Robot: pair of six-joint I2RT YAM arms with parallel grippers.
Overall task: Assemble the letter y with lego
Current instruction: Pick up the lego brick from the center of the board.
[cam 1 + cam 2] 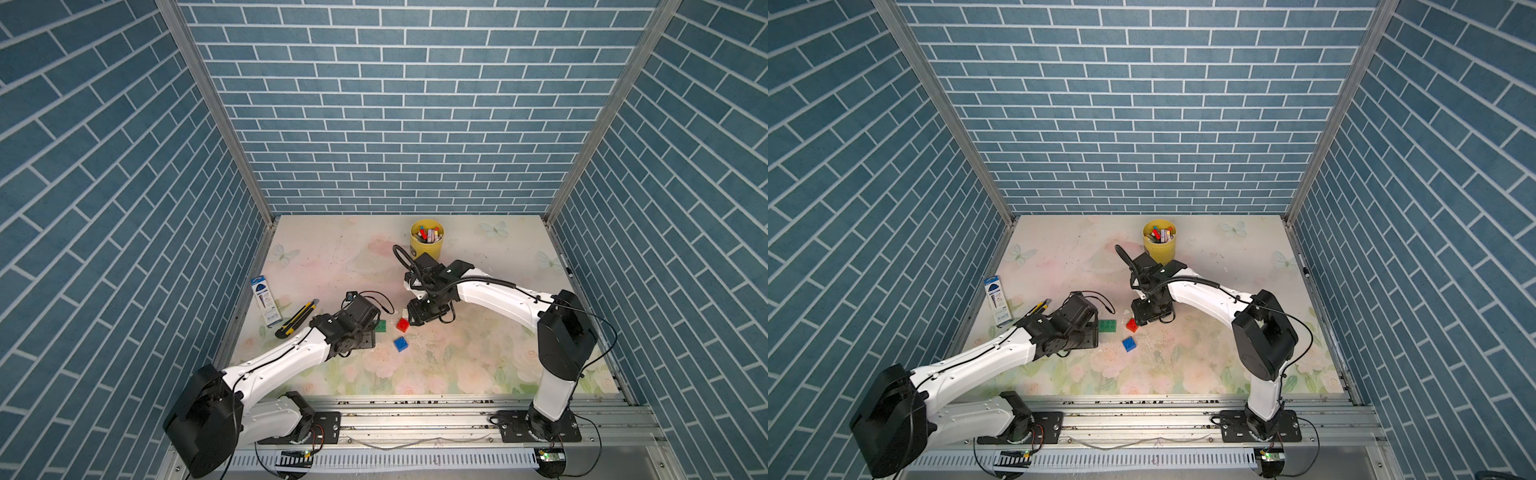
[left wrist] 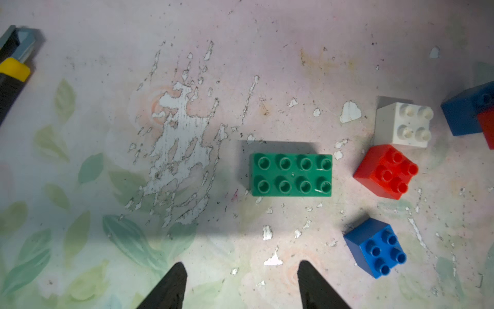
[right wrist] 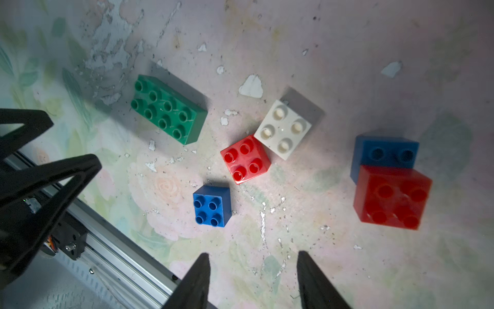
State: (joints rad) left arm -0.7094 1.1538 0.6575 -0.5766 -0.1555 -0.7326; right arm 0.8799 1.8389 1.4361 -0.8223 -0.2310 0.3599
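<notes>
Both my grippers are open, with nothing between the fingers. My left gripper (image 2: pixel 242 263) hangs over the desk (image 1: pixel 457 365) just left of its middle. My right gripper (image 3: pixel 253 252) hangs over the middle of the desk.

The yellow cup (image 1: pixel 426 245) of sticks stands by the back edge. A blue box (image 1: pixel 266 301) lies flat by the left edge, and a yellow and black knife (image 1: pixel 296 318) lies just beside it.

The lego lies near the middle of the desk, between my two grippers. The green brick (image 2: pixel 291 175) is the longest one and is closest to my left gripper. The letter y is not built yet. Only two bricks are joined: the top red square (image 3: pixel 391 196) sits on part of the bottom blue square (image 3: pixel 385 152). I cannot see this pair in the top views.

The white square (image 3: pixel 283 129) and the loose red square (image 3: pixel 244 159) lie corner to corner. The loose blue square (image 3: pixel 212 206) lies alone, closer to the front edge.
</notes>
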